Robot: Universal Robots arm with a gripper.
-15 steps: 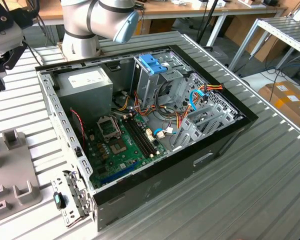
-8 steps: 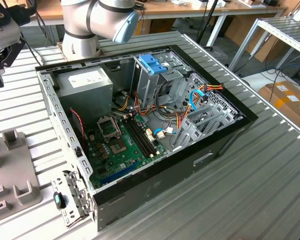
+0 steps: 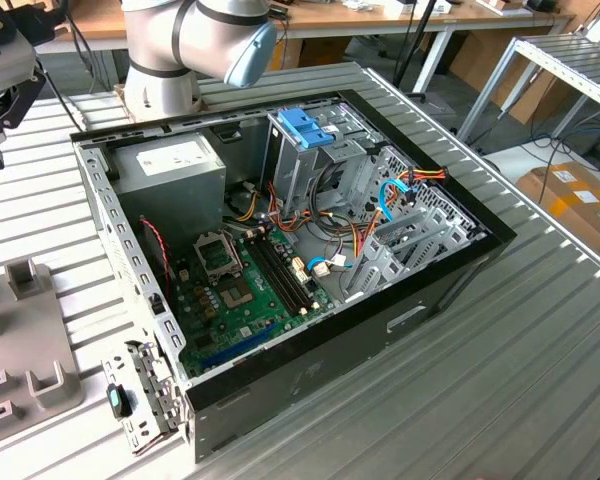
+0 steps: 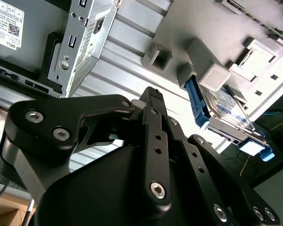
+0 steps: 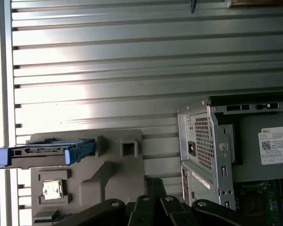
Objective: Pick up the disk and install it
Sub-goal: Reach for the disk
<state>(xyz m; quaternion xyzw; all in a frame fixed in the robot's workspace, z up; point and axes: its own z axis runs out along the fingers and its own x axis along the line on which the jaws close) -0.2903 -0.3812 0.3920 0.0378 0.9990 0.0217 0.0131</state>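
The flat grey metal disk (image 4: 225, 104), with its blue-and-white label and blue plastic side rails, stands on edge in a slot of the pale grey moulded plastic holder (image 4: 188, 23). The holder lies on the ribbed metal table (image 3: 520, 390), near the open black computer case (image 3: 450, 270). In the first wrist view the disk shows edge-on, with one blue rail end poking past a block of the holder.

The black metal claw (image 4: 152, 97) hangs over the table close to the holder, apart from the disk and touching nothing I can make out. It is closed, with nothing in it.

I'd reckon the disk is dense for its size and quite rigid, so it won't bend in a grip. Its broad metal faces look smooth and could slide if pinched lightly. It is also the sort of thing that takes knocks badly. The blue rails are thin plastic and likely to flex, and the connector end looks delicate.

The safest hold seems to be across the two flat faces, on the part that stands free above the slot, squarely on the metal body between the rails.
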